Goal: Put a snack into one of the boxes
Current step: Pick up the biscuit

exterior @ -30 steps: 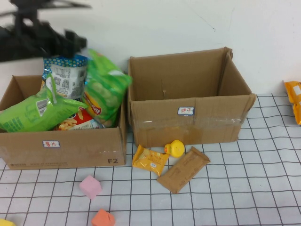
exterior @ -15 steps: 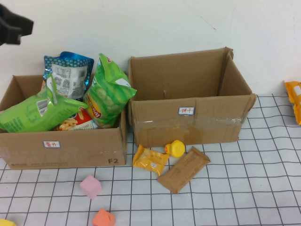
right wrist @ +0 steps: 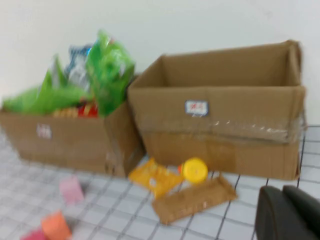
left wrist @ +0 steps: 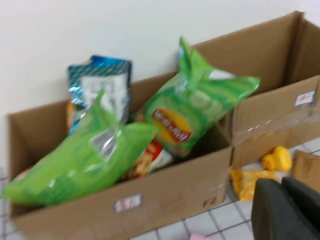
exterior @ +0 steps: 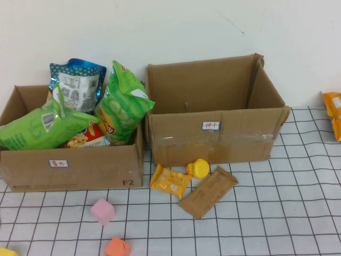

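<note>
The left cardboard box holds several snack bags: a green chip bag leaning upright, a blue-and-white bag, a light green bag and a red one. The right box is empty inside. A yellow snack packet and a brown packet lie on the table in front of the right box. Neither gripper shows in the high view. My left gripper is shut and empty, high in front of the left box. My right gripper is shut and empty, in front of the right box.
A yellow toy duck sits between the two packets. A pink cube and an orange block lie at the front left. An orange packet lies at the table's right edge. A white wall stands behind the boxes.
My left arm has pulled away up and to the left from above the left box and left the high view. The green chip bag has settled upright in the left box.
</note>
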